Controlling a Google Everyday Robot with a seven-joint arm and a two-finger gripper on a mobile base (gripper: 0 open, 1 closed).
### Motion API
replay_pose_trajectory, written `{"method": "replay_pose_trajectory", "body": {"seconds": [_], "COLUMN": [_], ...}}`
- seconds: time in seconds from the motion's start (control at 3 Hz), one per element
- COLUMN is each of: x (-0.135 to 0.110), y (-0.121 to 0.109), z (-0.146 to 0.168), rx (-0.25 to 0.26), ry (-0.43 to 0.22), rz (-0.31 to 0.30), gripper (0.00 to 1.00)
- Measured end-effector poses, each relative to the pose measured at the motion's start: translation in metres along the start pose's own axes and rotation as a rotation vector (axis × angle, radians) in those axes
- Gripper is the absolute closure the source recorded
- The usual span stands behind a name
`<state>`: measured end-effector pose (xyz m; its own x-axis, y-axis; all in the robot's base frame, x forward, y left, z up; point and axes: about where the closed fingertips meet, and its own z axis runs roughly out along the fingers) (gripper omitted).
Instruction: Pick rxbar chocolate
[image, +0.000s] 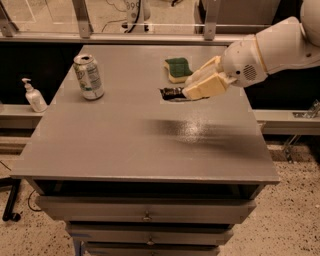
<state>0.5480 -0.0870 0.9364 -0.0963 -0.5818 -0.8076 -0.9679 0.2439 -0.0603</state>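
Observation:
The rxbar chocolate (172, 93) is a flat black bar in a glossy wrapper, right of the table's middle and just in front of the sponge. My gripper (199, 86) comes in from the right on a white arm (272, 50) and sits over the bar's right end, covering it. Only the bar's left end shows. I cannot tell whether the bar rests on the grey table (125, 145) or is held just above it.
A green-and-yellow sponge (177, 69) lies just behind the bar. A green-and-white drink can (89, 76) stands upright at the left. A white pump bottle (34, 96) stands on a ledge beyond the table's left edge. Drawers are below the front edge.

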Motion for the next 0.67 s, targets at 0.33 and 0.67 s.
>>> {"method": "replay_pose_trajectory", "body": {"seconds": [0.33,0.67], "x": [-0.0003,-0.0026], "y": [0.0031,0.0063], "z": [0.0015,0.0025], "rx": [-0.017,-0.020], "ry": [-0.026,-0.019], "rz": [0.028,0.051], "gripper": [1.00,1.00]}}
